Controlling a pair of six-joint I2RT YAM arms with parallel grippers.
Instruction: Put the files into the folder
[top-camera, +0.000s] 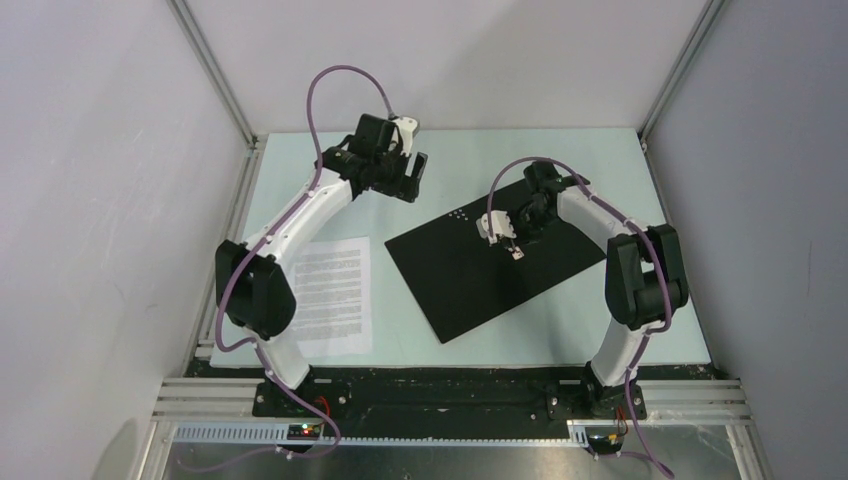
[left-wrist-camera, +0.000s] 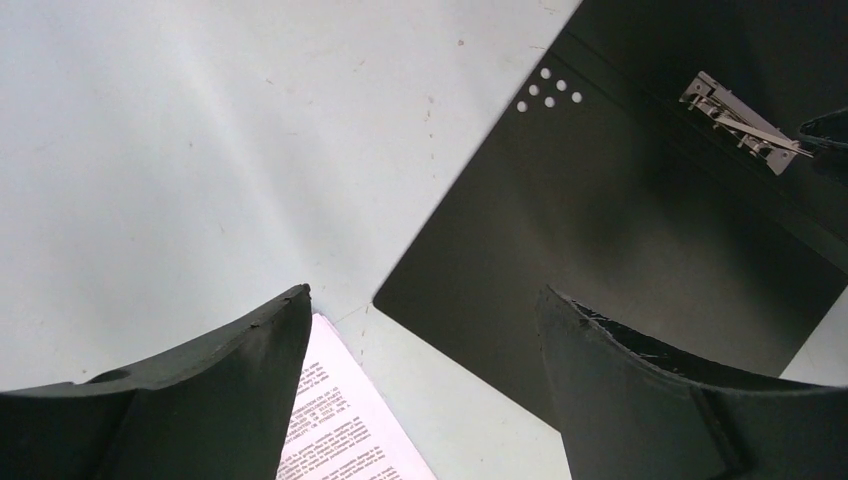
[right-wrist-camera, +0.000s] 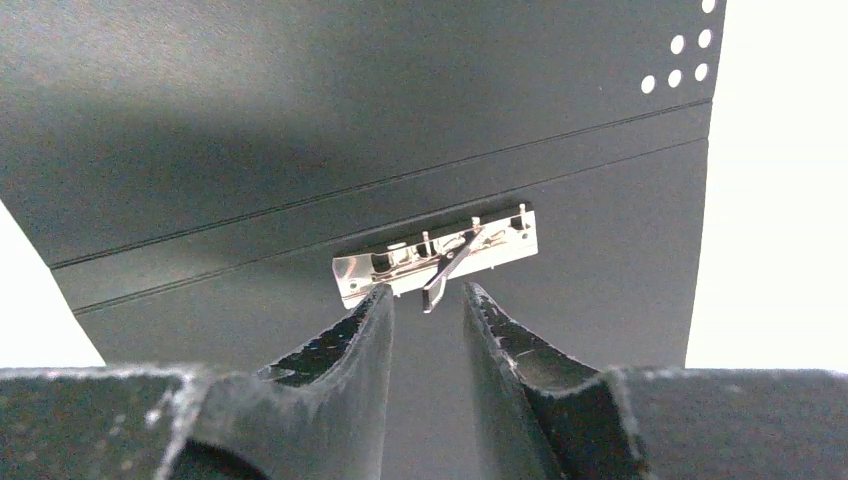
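Top external view: the table (top-camera: 560, 160) carries the folder (top-camera: 480, 265), which lies open and skewed with its black inside facing up. The files (top-camera: 335, 290) lie flat, well left of the folder and clear of it.

Handling, as judged: the sheets look light, limp and slick, and they sit flush on the surface. They are best taken at the free edge or corner nearest the folder.

The left gripper (left-wrist-camera: 422, 295) hangs off the folder's far-left corner, spread wide and empty. The right gripper (right-wrist-camera: 428, 292) sits over the folder's spine. Its jaws stand narrow either side of the lever on the metal clip (right-wrist-camera: 435, 265); whether they pinch the lever cannot be told.
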